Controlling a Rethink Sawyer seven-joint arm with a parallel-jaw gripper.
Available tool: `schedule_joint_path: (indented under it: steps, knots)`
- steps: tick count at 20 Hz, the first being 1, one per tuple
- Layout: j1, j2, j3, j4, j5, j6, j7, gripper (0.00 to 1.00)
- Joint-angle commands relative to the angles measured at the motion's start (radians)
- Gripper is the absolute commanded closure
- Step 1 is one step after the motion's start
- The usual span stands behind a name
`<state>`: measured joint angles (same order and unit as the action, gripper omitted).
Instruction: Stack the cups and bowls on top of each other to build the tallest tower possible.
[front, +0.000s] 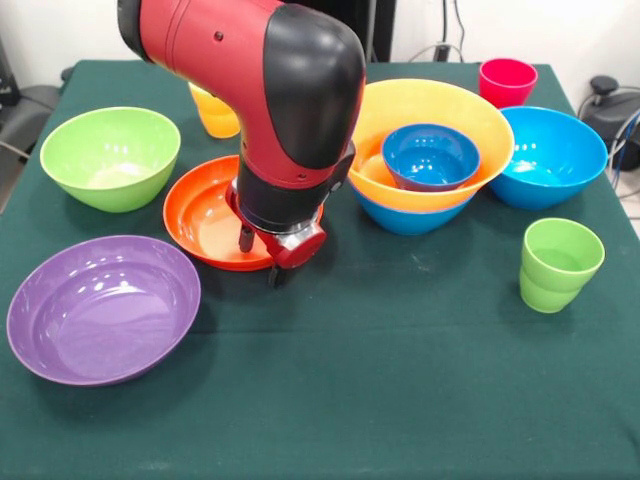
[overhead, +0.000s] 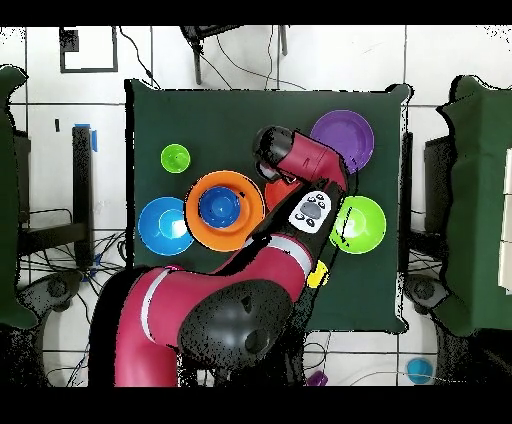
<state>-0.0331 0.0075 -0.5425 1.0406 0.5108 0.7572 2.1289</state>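
From the front view, your tower (front: 430, 150) is only three pieces high: a blue bowl at the bottom, the large yellow-orange bowl (front: 400, 110) nested in it, and the small blue bowl (front: 430, 155) inside that. It stands toward the tabletop's far edge, right of centre, mouths up and level. Touching it on the right is another blue bowl (front: 555, 155). Left to stack are the lime green bowl (front: 110, 155) at the left edge, the purple bowl (front: 100, 305) near the near-left corner, the orange-red bowl (front: 200, 215), the red-pink cup (front: 507, 80) by the far-right corner, the light green cup (front: 560, 262) at the right edge and the yellow cup (front: 215, 110) behind the arm. The gripper (front: 270, 245) sits over the orange-red bowl's rim; the fingers are released.

From the overhead view, the arm covers the orange-red bowl, while the tower (overhead: 224, 208), purple bowl (overhead: 345, 135) and lime green bowl (overhead: 362, 225) show round, all upright.
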Motion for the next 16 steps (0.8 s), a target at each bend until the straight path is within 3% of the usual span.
schedule_joint_path:
  steps: [1, 2, 16]
  knots:
    - [0.012, 0.044, 0.164, 0.04, -0.03, -0.074, 0.09, 0.0]
    - [0.012, 0.041, 0.168, 0.047, -0.03, -0.089, 0.091, 1.0]
    - [0.022, 0.022, 0.144, 0.048, -0.03, -0.036, 0.117, 1.0]
